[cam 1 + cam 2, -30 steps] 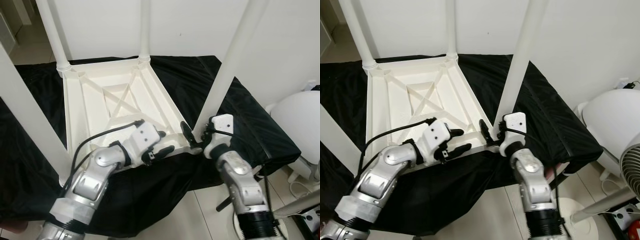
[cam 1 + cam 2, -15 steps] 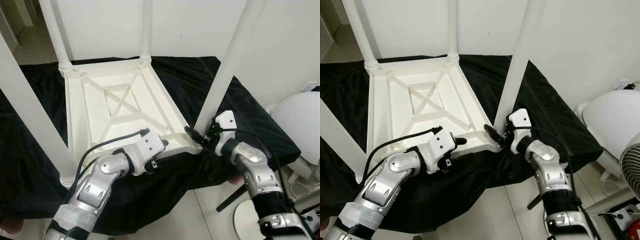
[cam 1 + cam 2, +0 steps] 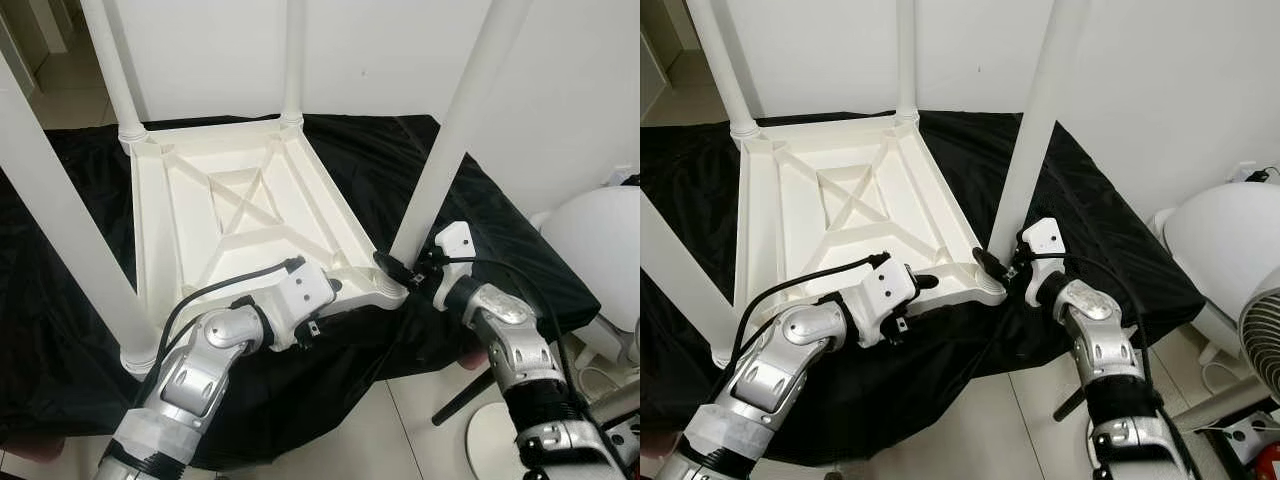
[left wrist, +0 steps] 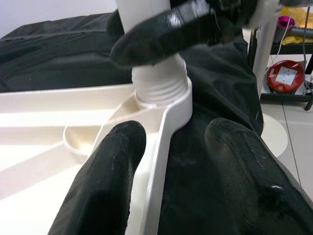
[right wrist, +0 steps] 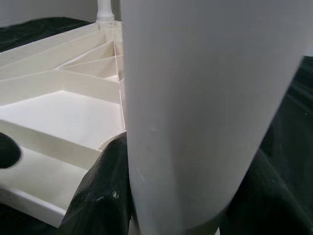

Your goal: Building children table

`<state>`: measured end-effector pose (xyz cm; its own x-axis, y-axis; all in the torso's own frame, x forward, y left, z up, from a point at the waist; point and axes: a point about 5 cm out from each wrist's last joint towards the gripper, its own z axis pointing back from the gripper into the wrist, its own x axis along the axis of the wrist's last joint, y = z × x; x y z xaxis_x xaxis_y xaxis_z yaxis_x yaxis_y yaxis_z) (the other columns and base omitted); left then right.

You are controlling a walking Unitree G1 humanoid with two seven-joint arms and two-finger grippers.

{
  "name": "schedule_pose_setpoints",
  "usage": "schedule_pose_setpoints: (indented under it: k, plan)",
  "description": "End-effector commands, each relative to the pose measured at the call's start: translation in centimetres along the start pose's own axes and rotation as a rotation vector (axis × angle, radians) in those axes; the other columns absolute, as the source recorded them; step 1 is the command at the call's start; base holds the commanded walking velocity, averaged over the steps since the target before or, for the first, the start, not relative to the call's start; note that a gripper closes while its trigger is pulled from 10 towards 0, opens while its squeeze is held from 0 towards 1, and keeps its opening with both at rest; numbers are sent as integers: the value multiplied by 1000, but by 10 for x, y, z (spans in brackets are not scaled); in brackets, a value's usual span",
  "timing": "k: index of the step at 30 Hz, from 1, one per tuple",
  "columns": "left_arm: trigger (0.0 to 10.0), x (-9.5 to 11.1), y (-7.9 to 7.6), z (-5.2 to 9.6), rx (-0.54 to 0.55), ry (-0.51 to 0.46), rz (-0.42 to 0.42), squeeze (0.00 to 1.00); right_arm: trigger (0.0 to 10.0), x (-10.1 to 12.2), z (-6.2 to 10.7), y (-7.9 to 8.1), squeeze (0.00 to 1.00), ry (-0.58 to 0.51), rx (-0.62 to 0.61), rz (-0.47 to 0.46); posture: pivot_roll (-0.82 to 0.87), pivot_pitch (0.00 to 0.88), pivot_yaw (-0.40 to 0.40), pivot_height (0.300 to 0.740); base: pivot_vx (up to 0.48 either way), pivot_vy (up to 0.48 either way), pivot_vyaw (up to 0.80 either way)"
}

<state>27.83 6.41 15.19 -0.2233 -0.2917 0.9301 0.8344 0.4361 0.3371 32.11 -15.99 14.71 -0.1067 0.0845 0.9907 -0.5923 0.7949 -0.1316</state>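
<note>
A white children's table [image 3: 240,215] lies upside down on a black cloth [image 3: 480,220], its legs pointing up. My right gripper [image 3: 405,265] is shut on the near right leg [image 3: 450,140] just above its screw socket; the right wrist view has that leg [image 5: 195,98] between both fingers. My left gripper [image 3: 325,300] is open astride the table's near rim, close to the same corner. In the left wrist view, one of its fingers [image 4: 112,171] is inside the rim [image 4: 159,147] and the other outside, with the threaded socket [image 4: 159,85] just ahead.
A round white appliance [image 3: 600,240] and a stand base [image 3: 495,440] sit on the tiled floor to the right. A white wall rises behind the table. The near left leg [image 3: 60,220] stands tall at my left. A red item [image 4: 288,76] lies on a low black rack.
My left gripper stayed at the near rim by the corner. My right arm swung outward to the right and kept hold of the leg.
</note>
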Motion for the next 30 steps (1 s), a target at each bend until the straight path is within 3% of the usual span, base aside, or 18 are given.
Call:
schedule_pose_setpoints:
  k: [1,4,12,15,16,17,20,30]
  plan:
    - [10000,2,7,-1,116,-1,-10,0,10000,-7,-1,6,0,29,-35,-44,49,12,-54,740,0,0,0]
    - [10000,3,7,-2,122,-5,-9,0,10000,-6,-6,17,0,19,-161,-78,49,12,-54,740,0,0,0]
    - [10000,3,8,-2,128,-6,-10,0,10000,-5,-10,26,0,6,-305,-148,48,10,-60,740,0,0,0]
    - [10000,1,11,0,138,1,-8,0,10000,-8,-9,40,0,25,-573,-196,52,18,-62,740,0,0,0]
    - [10000,1,11,0,138,1,-8,0,10000,-8,-9,40,0,25,-573,-196,52,18,-62,740,0,0,0]
    - [10000,1,11,1,140,3,-8,0,10000,-9,-7,42,0,35,-673,-202,52,18,-62,740,0,0,0]
    - [10000,1,12,1,144,3,-7,0,10000,-6,-4,45,0,25,-772,-217,56,24,-62,740,0,0,0]
    - [10000,1,11,2,139,7,-4,0,10000,2,-1,46,0,17,-777,-196,48,33,-56,740,0,0,0]
